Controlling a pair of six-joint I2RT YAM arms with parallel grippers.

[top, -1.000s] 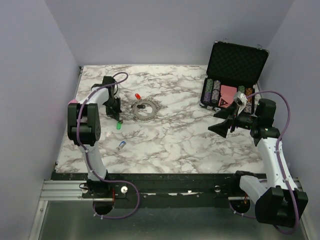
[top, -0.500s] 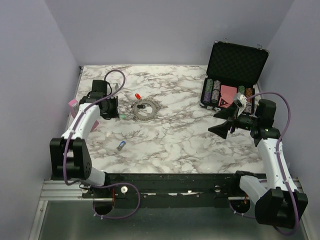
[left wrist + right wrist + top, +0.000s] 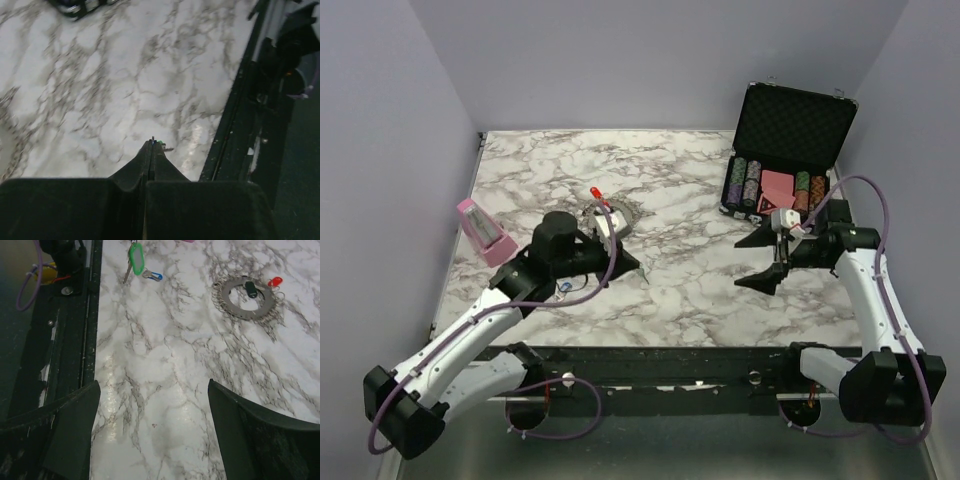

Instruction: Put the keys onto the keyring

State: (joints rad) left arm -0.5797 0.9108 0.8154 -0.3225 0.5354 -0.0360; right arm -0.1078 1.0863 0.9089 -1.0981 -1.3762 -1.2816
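My left gripper (image 3: 636, 268) is shut on the green key (image 3: 161, 144), whose tip just shows past the fingertips in the left wrist view. It hangs over the table's middle, in front of the keyring. In the right wrist view the green key (image 3: 136, 257) hangs at the top edge. The keyring (image 3: 248, 297) lies flat with a black key (image 3: 250, 288) inside it and a red key (image 3: 274, 281) at its rim. From above, the left wrist hides part of the keyring (image 3: 623, 212). A blue key (image 3: 563, 290) lies near the front edge. My right gripper (image 3: 758, 262) hangs open and holds nothing.
An open black case (image 3: 790, 125) with striped poker chips stands at the back right. A pink object (image 3: 483, 232) lies at the table's left edge. The black front rail (image 3: 75, 340) borders the table's near edge.
The left arm has swung from the back left to the table's middle, carrying the green key off the table. The right gripper has shifted slightly toward the centre.
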